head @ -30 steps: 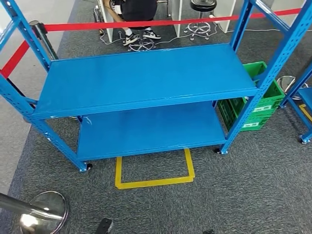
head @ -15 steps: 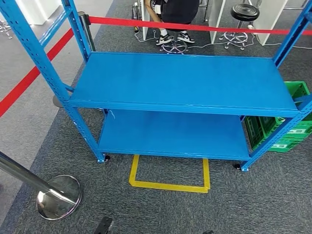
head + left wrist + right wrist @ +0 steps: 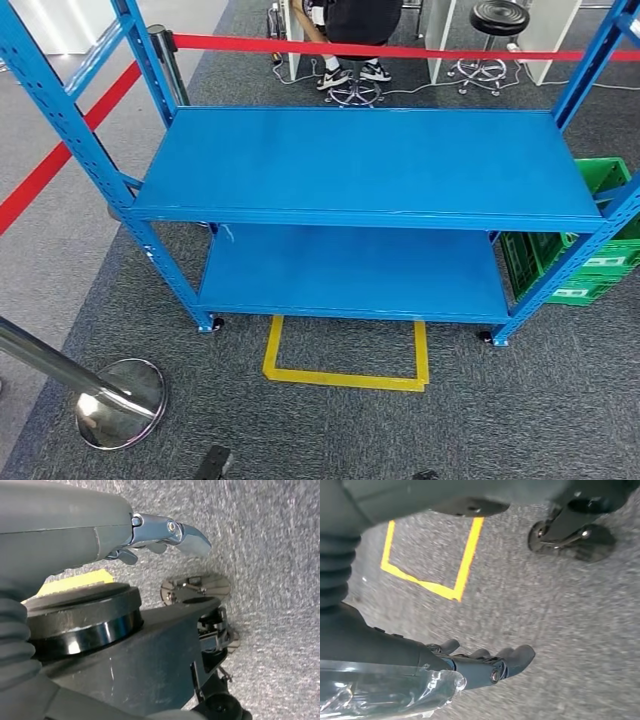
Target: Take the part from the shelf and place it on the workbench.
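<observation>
**Humanoid faces a bare blue rack, hands down, the part not in sight**

A Leju Kuavo robot stands before a blue two-tier shelf (image 3: 362, 165) on grey carpet, a yellow floor marking (image 3: 346, 378) taped just in front of the lower tier. Both tiers present flat blue surfaces with no object resting on them, and the part named in the task cannot be made out in the head view or either wrist view; where it lies cannot be told. Green crates (image 3: 585, 265) sit beside the rack's right end, a red barrier tape (image 3: 392, 50) runs behind it, and a chrome stanchion base (image 3: 121, 403) stands on the carpet at lower left. A seated person's legs and shoes (image 3: 351, 70) show beyond the tape.

Both arms hang toward the floor. The left hand (image 3: 166, 532) holds nothing, its fingers extended over the carpet; the right hand (image 3: 490, 662) likewise carries nothing, fingers stretched out side by side.

By these frames the job looks to be at its opening stage: approach and search, with no pickup begun. The next move probably calls for locating the part first, perhaps by shifting the gaze to another shelf level or rack, before either arm is raised to reach.
</observation>
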